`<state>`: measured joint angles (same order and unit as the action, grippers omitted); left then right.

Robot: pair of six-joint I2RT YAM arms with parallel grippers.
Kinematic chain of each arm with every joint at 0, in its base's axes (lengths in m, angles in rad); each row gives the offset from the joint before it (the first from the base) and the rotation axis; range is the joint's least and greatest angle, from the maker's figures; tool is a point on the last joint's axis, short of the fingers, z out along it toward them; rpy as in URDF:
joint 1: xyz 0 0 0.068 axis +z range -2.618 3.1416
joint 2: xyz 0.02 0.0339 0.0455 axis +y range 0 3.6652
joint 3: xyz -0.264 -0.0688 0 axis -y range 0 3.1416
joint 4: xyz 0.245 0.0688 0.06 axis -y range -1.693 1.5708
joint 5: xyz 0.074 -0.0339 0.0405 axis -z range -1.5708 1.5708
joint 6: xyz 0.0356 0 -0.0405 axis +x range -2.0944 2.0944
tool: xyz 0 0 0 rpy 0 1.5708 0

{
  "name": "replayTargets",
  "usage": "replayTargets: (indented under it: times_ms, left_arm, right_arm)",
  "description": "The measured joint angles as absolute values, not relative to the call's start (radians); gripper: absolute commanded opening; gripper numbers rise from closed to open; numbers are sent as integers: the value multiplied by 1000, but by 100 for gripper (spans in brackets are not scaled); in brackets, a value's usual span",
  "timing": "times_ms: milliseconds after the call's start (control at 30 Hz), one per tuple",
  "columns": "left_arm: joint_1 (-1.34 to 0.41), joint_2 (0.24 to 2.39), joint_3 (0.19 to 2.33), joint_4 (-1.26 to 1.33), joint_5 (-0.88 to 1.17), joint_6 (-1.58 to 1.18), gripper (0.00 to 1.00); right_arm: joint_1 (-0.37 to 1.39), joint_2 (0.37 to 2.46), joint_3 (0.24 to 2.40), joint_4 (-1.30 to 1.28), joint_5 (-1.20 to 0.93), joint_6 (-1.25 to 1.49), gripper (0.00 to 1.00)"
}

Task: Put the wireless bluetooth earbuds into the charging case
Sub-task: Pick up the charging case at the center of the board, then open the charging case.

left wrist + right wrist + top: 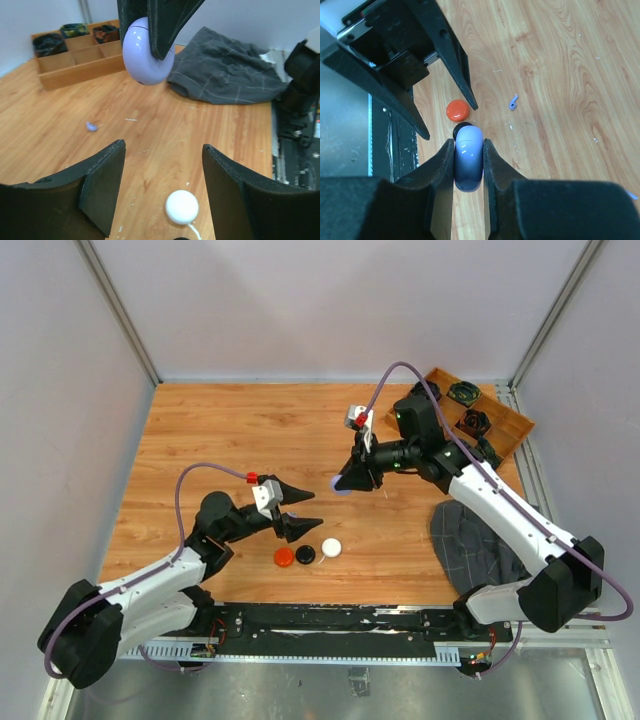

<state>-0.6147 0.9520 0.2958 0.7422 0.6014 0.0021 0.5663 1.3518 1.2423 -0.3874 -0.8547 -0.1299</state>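
Two pale purple earbuds [91, 126] loose on bare wood toward the middle of the surface, touching nothing. Probably featherweight, hard, smooth and slippery, so liable to skid or flick away under a clumsy pinch. Best taken across bulb and stem, with tips low to the wood.

Matching pale purple case [468, 157], rounded and glossy, clamped between the narrow jaws of the right tool [345, 483] and held clear of the surface. Seam visible and lid seemingly shut, so nowhere yet to seat the buds.

Left tool [164, 145] with jaws well apart, holding nothing, hovering above a white disc [181, 206]. Beside that, along the near edge, a red-orange disc [284, 558] and a black disc [305, 553].

Grey checked cloth [225, 75] by the right edge and wooden tray [82, 70] in the far right corner, both well apart from the earbuds. Nothing between left tool and earbuds. Right tool close overhead, a likely collision risk.
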Motion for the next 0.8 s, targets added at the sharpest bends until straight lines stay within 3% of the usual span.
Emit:
replayTargets:
  times_ms: [567, 800]
  left_arm:
    - [-590, 1087, 395, 790, 823, -139, 39]
    - [-590, 1091, 396, 791, 843, -139, 33]
  right_arm:
    - [724, 1472, 1476, -771, -827, -533, 2]
    - [779, 1514, 1520, -844, -773, -587, 2]
